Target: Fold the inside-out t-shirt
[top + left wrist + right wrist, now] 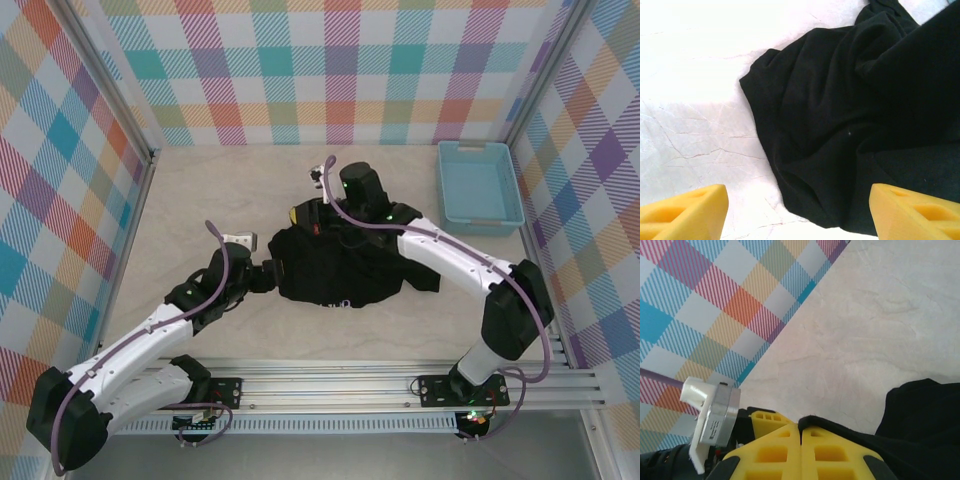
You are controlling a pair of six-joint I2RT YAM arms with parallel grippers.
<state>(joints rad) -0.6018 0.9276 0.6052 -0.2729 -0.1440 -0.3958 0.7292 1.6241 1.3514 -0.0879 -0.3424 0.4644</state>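
From above: the black shirt (340, 265) lies crumpled at the middle of the table (200, 190), a light-blue basket (480, 185) well apart at its 2 o'clock. The left gripper (262, 275) sits at the shirt's 9 o'clock edge; the right gripper (300, 212) is at its 11 o'clock corner, where a spot of yellow shows.

Left wrist: the left gripper (797, 195) stands wide apart, holding nothing. Its yellow fingers (685, 210) frame the bottom corners, and the shirt (850, 110) spreads in soft folds from the centre out to 3 o'clock, with pale table (690, 100) towards 9.

Right wrist: the right gripper (801, 421) has its fingers pressed together, with an edge of the shirt (925, 425) caught at the tips. The cloth trails off to 4 o'clock, over bare table (880, 315) that meets a checked wall (715, 300) at 10.
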